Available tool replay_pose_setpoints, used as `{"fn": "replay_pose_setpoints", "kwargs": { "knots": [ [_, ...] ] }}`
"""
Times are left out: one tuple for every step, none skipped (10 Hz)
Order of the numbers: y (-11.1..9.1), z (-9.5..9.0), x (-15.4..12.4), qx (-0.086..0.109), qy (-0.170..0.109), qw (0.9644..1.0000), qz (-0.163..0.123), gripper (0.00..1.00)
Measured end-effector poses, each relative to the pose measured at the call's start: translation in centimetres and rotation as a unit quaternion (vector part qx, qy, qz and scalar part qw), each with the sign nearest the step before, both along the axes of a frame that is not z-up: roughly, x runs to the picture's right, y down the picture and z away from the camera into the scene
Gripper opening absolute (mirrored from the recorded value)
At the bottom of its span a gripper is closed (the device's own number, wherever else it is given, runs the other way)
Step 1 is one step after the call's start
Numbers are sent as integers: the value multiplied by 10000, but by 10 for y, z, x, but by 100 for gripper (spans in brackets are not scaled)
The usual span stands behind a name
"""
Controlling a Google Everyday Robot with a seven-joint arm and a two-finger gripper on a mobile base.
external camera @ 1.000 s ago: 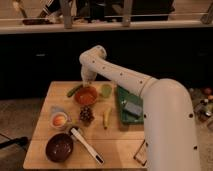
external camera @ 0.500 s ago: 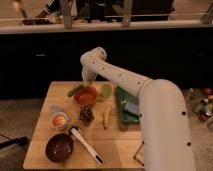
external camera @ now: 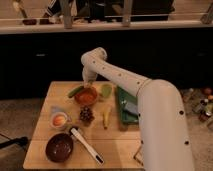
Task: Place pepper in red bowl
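Note:
The small green pepper [external camera: 75,91] is held in my gripper, just left of the orange-red bowl [external camera: 86,96] and touching or nearly touching its rim. My gripper [external camera: 89,81] hangs at the end of the white arm, just above the far rim of the red bowl, at the right end of the pepper. The pepper is not in the bowl but in my gripper.
A pale green cup [external camera: 106,91] stands right of the red bowl. A yellow banana [external camera: 106,116], a pinecone-like dark object [external camera: 86,114], a white bowl with an egg-like thing [external camera: 59,120], a maroon bowl [external camera: 59,147], a utensil [external camera: 86,145] and a green tray [external camera: 126,105] lie around.
My gripper has shifted slightly over the far rim of the red bowl. The pepper has moved slightly with my gripper.

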State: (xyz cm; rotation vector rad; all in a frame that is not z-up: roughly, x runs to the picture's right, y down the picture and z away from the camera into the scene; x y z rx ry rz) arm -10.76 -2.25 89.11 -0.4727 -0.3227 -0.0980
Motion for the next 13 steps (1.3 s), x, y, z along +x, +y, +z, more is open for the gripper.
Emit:
{"fn": "replay_pose_setpoints", "kwargs": {
  "knots": [
    [1, 0, 1, -44, -12, 10000, -8, 1],
    [0, 3, 6, -85, 4, 10000, 16, 1],
    [-2, 6, 11, -115, 25, 9999, 67, 1],
    [-5, 8, 16, -140, 47, 9998, 123, 1],
    [-7, 9, 19, -161, 56, 9997, 171, 1],
    [-8, 10, 21, -178, 56, 9996, 204, 1],
    [-10, 12, 24, -233, 42, 9994, 261, 1],
    [-9, 14, 26, -322, 25, 9990, 309, 2],
    [-7, 16, 29, -487, 21, 9982, 353, 8],
    [-4, 19, 29, -667, 7, 9972, 329, 18],
    [-2, 20, 28, -759, -5, 9966, 304, 28],
    [1, 22, 24, -850, -18, 9960, 272, 38],
    [0, 24, 25, -879, -15, 9957, 283, 48]
  ]
}}
